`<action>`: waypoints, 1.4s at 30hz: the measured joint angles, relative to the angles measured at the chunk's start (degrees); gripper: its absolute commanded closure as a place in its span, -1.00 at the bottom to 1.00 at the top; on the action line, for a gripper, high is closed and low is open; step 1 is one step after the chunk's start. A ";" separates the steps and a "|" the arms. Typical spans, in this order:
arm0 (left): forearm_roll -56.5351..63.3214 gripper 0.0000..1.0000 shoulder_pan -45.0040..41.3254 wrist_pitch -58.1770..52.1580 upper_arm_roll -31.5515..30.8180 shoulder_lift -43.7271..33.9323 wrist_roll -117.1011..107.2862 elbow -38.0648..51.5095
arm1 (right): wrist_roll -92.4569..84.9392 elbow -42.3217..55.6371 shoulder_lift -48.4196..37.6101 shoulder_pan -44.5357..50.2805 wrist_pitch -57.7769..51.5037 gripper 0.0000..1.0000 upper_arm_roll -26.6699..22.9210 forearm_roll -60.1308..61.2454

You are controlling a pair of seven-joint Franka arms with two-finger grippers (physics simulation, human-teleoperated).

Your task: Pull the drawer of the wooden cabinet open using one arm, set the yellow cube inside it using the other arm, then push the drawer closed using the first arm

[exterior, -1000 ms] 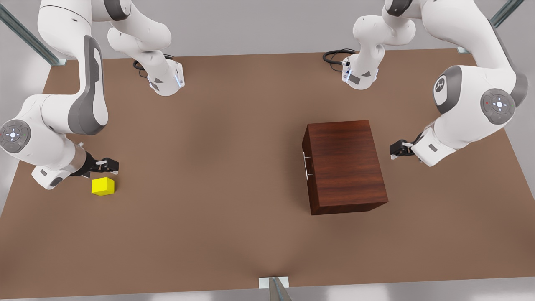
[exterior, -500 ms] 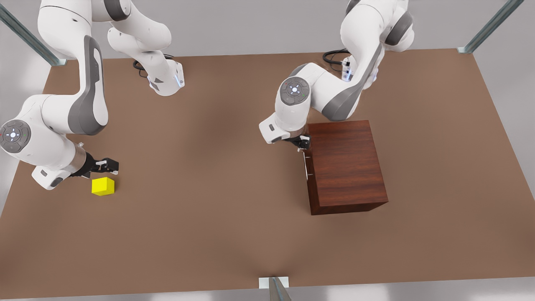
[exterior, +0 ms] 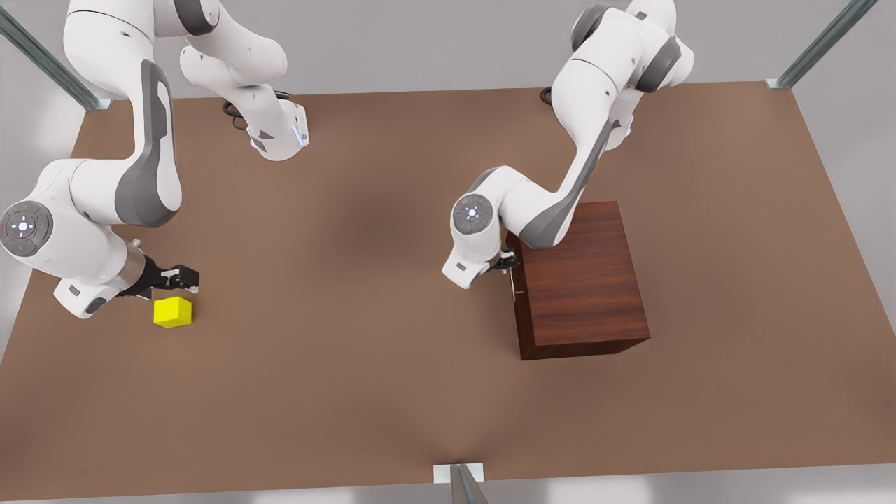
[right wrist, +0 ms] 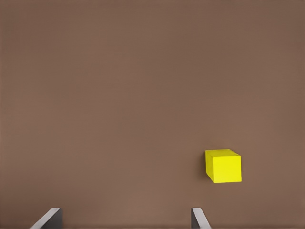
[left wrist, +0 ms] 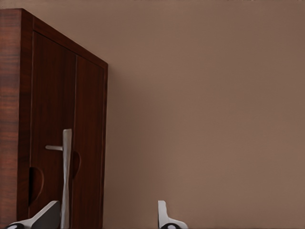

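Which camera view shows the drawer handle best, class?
The left wrist view: the handle stands large against the drawer front, with the open left gripper close to it. The front view shows the handle as a thin sliver. The right wrist view faces the cube and the table.

**Cabinet shut, cube loose on the desk**

The wooden cabinet (exterior: 581,280) stands upright, dark reddish-brown with streaky grain. Its drawer (left wrist: 52,138) sits flush and closed, the thin silver bar handle (left wrist: 66,176) just ahead of the left claw (left wrist: 107,217), near one spread fingertip. The yellow cube (exterior: 173,312) rests flat on the desk, just beside the right claw (exterior: 180,278), untouched.
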 measured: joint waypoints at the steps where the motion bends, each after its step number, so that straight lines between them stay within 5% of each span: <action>1: 0.69 -1.00 0.08 0.30 0.02 0.10 -1.05 -0.34 | -0.01 0.00 0.00 0.00 0.01 -1.00 0.00 0.00; 42: 11.95 -1.00 -0.89 1.85 0.08 3.03 -6.10 -3.82 | -0.21 -0.01 0.44 0.01 -0.05 -1.00 0.14 -0.20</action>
